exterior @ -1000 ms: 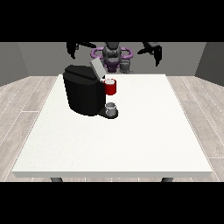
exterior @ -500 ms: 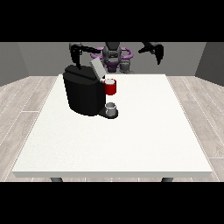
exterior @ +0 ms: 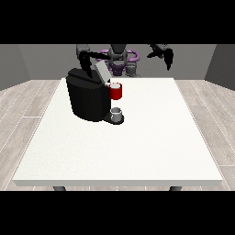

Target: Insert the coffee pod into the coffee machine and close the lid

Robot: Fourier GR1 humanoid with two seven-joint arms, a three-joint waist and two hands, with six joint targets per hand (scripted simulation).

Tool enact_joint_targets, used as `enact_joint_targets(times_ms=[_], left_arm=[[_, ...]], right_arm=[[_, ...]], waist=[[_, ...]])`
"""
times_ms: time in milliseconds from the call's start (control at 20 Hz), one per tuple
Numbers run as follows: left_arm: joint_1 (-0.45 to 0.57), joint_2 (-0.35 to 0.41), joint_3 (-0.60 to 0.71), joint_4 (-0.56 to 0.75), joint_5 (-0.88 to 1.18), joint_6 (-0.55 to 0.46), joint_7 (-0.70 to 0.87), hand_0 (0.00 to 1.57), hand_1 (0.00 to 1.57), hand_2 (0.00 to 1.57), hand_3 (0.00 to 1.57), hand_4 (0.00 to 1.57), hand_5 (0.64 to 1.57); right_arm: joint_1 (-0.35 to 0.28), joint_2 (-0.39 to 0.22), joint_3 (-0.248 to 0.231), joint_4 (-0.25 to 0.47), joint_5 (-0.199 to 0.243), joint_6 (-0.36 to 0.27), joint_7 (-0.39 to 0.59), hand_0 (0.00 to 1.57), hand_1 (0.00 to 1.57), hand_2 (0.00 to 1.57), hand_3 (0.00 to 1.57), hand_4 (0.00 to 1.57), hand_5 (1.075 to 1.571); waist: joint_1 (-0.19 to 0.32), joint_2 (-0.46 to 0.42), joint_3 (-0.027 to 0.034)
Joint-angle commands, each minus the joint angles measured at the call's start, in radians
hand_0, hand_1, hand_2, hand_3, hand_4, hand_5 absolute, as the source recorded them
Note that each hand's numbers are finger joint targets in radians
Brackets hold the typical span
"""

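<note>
A: Where is the coffee machine (exterior: 88,97)?

B: On the white table (exterior: 137,147), towards the far corner at the view's left. It is black, and its grey lid (exterior: 102,72) stands tilted up at the top.

A: And the pod?

B: I cannot pick it out for certain. A red thing at the machine (exterior: 116,91) sits at its front, and a small grey thing (exterior: 117,114) stands on the machine's base just below that.

A: The hands?

B: The hand at the view's left (exterior: 86,66) hangs over the machine's top, just beside the raised lid; whether its fingers are spread or curled I cannot tell. The hand at the view's right (exterior: 164,53) is held up in the air, well apart from the machine, fingers pointing down; open or closed I cannot tell, and nothing shows in it.
</note>
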Motion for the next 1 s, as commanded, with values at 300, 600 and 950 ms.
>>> enact_joint_targets(times_ms=[300,600,950], left_arm=[[0.078,0.036,-0.015,-0.024,-0.019,0.014,-0.056,0.0,0.0,0.0,0.0,0.36,1.571],[0.037,0.025,-0.036,-0.119,0.011,0.013,0.055,0.0,0.0,0.0,0.0,0.37,1.571],[0.021,0.066,-0.002,-0.035,-0.004,0.013,-0.043,0.0,0.0,0.0,0.0,0.32,1.571]], right_arm=[[-0.101,0.021,0.031,0.036,0.022,-0.015,0.001,0.0,0.0,0.0,0.0,0.17,1.571],[-0.142,-0.026,0.033,0.1,0.048,0.029,-0.081,0.0,0.0,0.0,0.0,0.21,1.571],[-0.274,0.013,0.09,0.044,0.094,-0.021,0.038,0.0,0.0,0.0,0.0,0.0,1.571]], waist=[[-0.011,0.051,-0.0001],[0.03,0.085,0.0002],[0.043,0.098,-0.0006]])
